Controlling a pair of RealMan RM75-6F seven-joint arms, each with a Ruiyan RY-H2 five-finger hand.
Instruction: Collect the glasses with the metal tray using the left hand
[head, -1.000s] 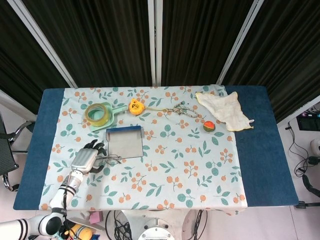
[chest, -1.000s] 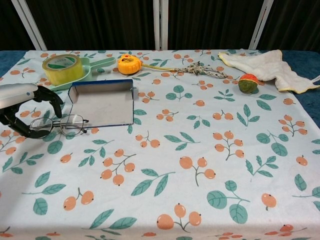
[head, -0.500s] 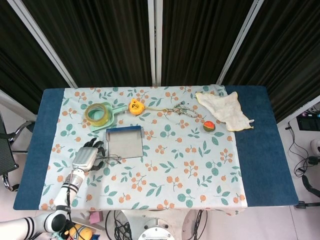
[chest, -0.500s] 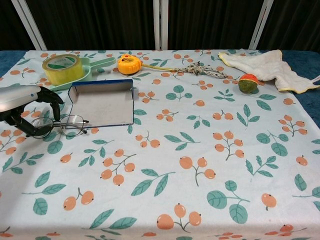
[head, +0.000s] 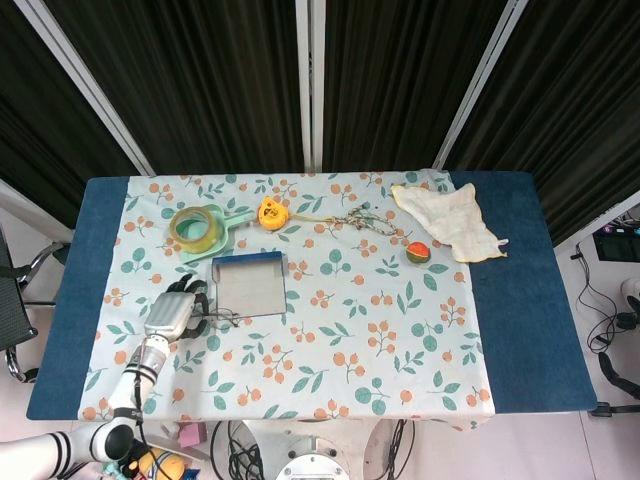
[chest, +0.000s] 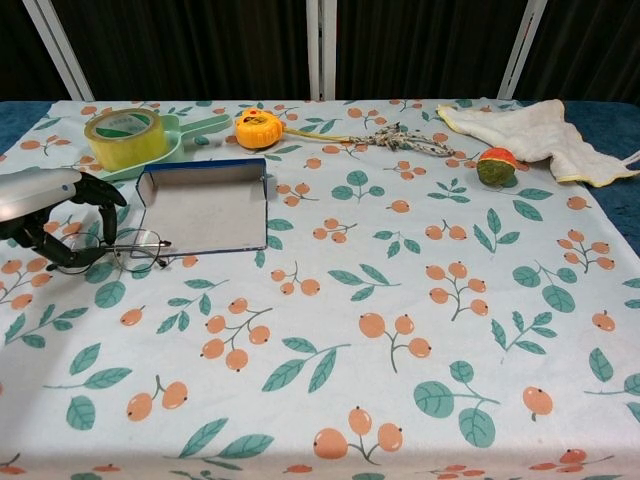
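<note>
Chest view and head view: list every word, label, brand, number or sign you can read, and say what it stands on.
No text can be read in either view.
Tape roll: faint green marks on its side, too blurred to read.
Tape measure: a dark mark on its face, too small to read.
Metal tray, glasses, cloth and left hand: no lettering visible.

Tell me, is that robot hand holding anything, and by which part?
The left hand has its dark fingers curled around the left end of the glasses, which lie on the tablecloth beside the metal tray. Whether it truly grips them cannot be told.
</note>
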